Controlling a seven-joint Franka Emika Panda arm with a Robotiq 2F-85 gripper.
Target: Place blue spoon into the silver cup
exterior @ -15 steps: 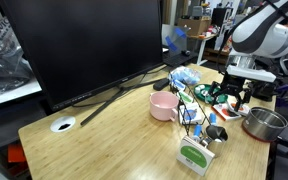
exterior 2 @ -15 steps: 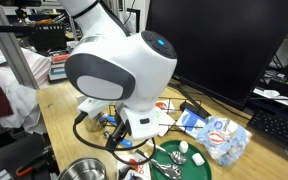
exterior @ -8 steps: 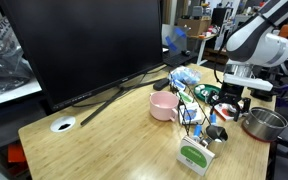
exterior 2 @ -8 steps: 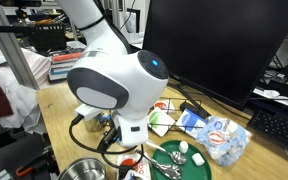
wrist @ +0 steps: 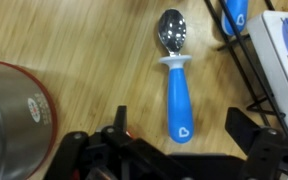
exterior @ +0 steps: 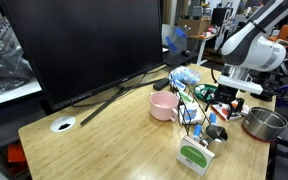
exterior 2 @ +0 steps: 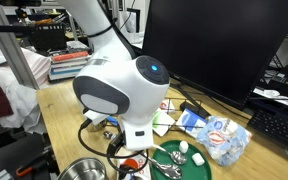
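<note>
End effector [wrist: 176, 115] has dropped nearer the wooden desk [exterior: 104, 135].

**Surface:** light wooden tabletop [exterior: 104, 140] with visible grain. A white round cable grommet [exterior: 63, 125] is set into it near one corner.

**Items resting on it:**
- The black monitor stand leg [exterior: 104, 108] lies across the wood.
- The pink mug [exterior: 164, 105] stands upright.
- The steel pot [exterior: 264, 123] stands upright, well apart from the mug.
- A white box with a green label [exterior: 195, 155] sits near the front edge.

**Wrist view:** the blue spoon [wrist: 176, 75] lies flat on bare wood between the pot and a black wire rack [wrist: 246, 70], touching neither.
</note>
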